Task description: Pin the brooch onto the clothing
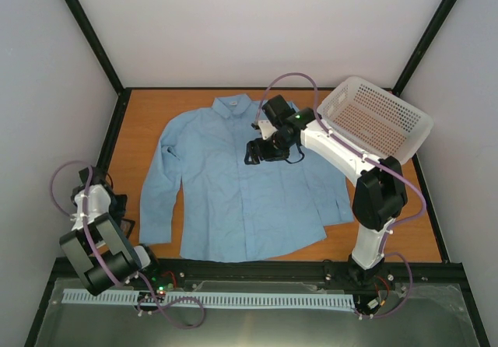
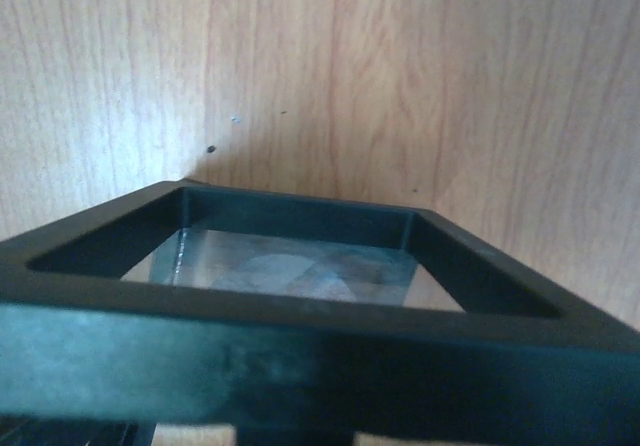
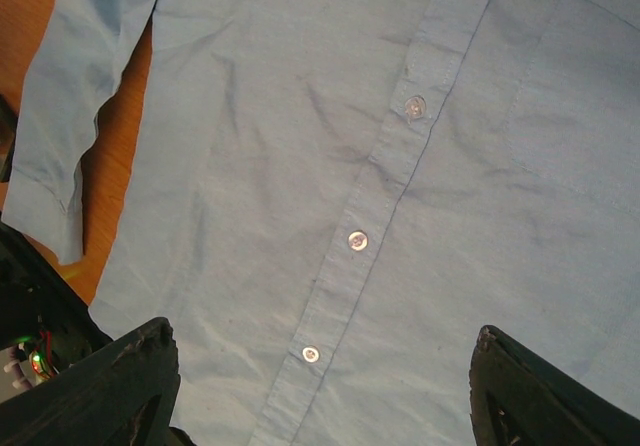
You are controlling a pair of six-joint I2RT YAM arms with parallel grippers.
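The brooch [image 2: 272, 271] shows only as a pale, blurred round disc on the shiny floor of the black square tray [image 2: 300, 211], seen close up by the left wrist camera. It is off the shirt [image 1: 241, 191]. The tray sits on the wooden table [image 1: 140, 113] at the near left, close to the cuff of the shirt's sleeve [image 1: 156, 207]. The left gripper [image 1: 117, 216] hangs low right at the tray, but its fingers are not clear in any view, so I cannot tell whether they are spread or pinching the rim. The light blue shirt lies flat and front up in the middle of the table, collar toward the far edge, placket closed with small white buttons [image 3: 357, 240]. The right gripper [image 3: 322, 331] hovers over the shirt's upper chest, its dark fingers [image 3: 120, 386] spread wide with only cloth below them. A white perforated basket [image 1: 373, 117] rests tilted at the far right corner.
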